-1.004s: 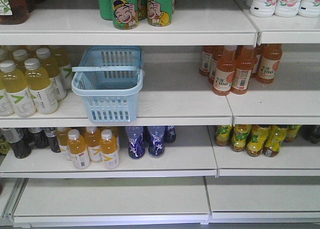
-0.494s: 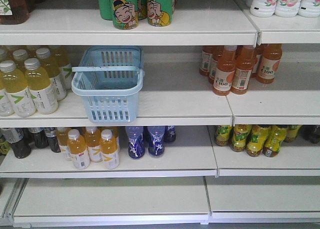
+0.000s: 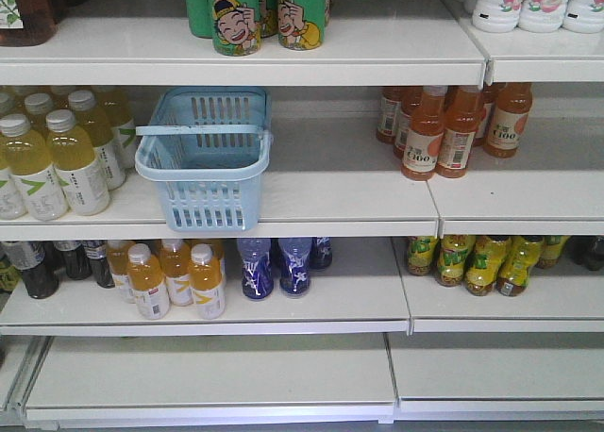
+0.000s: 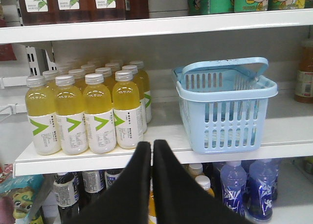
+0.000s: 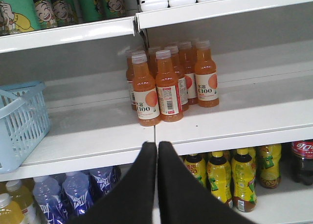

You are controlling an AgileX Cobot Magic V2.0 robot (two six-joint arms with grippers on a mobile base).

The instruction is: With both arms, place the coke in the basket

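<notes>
The pale blue basket (image 3: 204,206) stands empty on the middle shelf, its flat handle lying across the top. In the left wrist view the basket (image 4: 227,122) is up and to the right of my left gripper (image 4: 151,144), which is shut with nothing in it. My right gripper (image 5: 157,145) is also shut and holds nothing; it sits below the middle shelf's front edge, with the basket (image 5: 19,123) at the far left. The coke is at the right edge of the right wrist view, on the shelf below. Neither gripper shows in the front view.
Yellow drink bottles (image 3: 57,158) crowd the shelf left of the basket. Orange juice bottles (image 3: 444,130) stand to its right. Green cans (image 3: 269,17) sit on the shelf above. Blue bottles (image 3: 274,267), yellow-labelled bottles (image 5: 230,177) and a dark cola bottle (image 5: 303,160) fill the shelf below.
</notes>
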